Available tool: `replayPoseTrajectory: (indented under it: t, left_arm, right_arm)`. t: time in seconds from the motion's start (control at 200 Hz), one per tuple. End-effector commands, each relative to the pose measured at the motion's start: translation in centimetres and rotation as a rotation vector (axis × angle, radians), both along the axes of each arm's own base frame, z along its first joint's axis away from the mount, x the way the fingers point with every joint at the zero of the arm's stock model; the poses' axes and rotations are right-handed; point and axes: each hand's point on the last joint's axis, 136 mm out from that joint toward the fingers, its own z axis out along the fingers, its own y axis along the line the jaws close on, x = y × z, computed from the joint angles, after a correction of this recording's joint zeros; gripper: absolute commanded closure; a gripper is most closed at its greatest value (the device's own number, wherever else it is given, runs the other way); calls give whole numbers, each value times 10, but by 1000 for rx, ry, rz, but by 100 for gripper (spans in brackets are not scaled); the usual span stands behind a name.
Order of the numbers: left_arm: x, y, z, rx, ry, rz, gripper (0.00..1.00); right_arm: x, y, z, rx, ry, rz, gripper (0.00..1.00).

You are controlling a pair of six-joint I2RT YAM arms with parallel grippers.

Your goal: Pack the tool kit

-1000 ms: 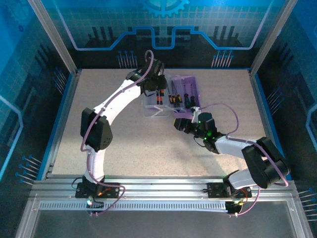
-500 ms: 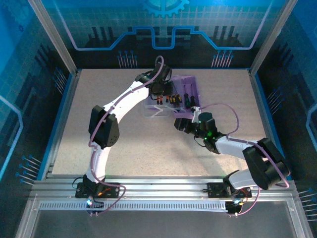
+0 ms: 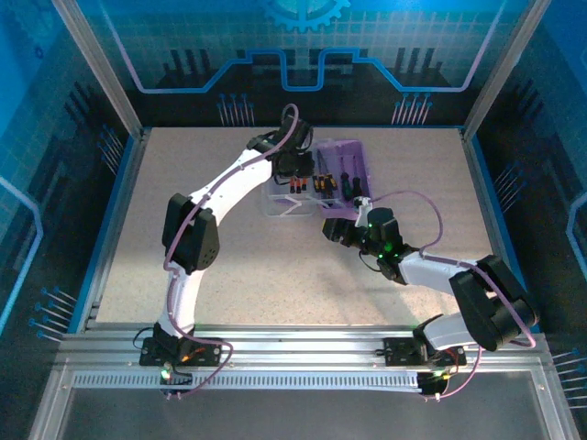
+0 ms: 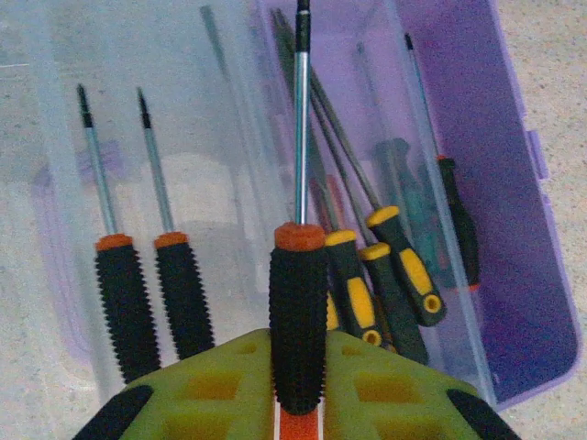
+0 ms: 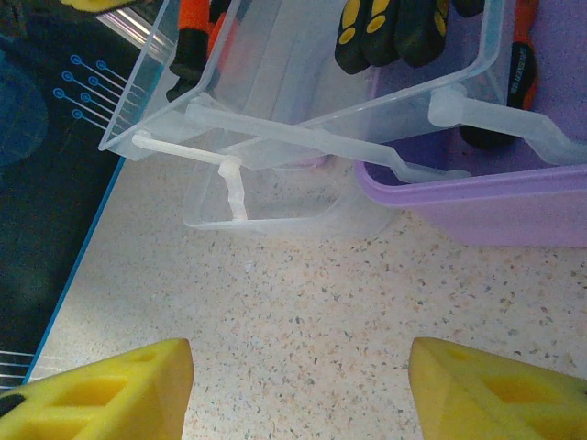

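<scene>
The tool kit lies open at the table's back middle, its purple base to the right and its clear lid to the left. My left gripper hovers over it, shut on an orange-black screwdriver whose shaft points away. Two more orange-black screwdrivers lie on the clear lid. Yellow-black screwdrivers and a dark green-handled one lie along the seam and in the purple base. My right gripper stands open and empty just in front of the case, over bare table.
The clear lid's front edge and the purple base's wall rise a short way ahead of my right fingers. Speckled table stretches around the case. Blue enclosure walls ring the table.
My left arm's elbow has swung right and its wrist has shifted a little over the case, still holding the screwdriver. The right arm has not moved.
</scene>
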Motion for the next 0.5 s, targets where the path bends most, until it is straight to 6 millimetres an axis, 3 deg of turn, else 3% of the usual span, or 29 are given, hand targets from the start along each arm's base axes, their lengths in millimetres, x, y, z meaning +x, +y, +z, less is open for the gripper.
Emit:
replayPoseTrajectory:
  t: [0.0,0.355,0.495]
  left_arm:
    - [-5,8,-4,-10,44,33,79]
    - [-6,4,-10,-20,78,25,73]
    - [-7,6,1,-22,59,26,72]
  right_arm:
    - [3,-2,10,-1,-33,-8,35]
    - [4,-3,10,-4,-32,-10,35]
    - [3,-3,10,-6,-34,-10,35]
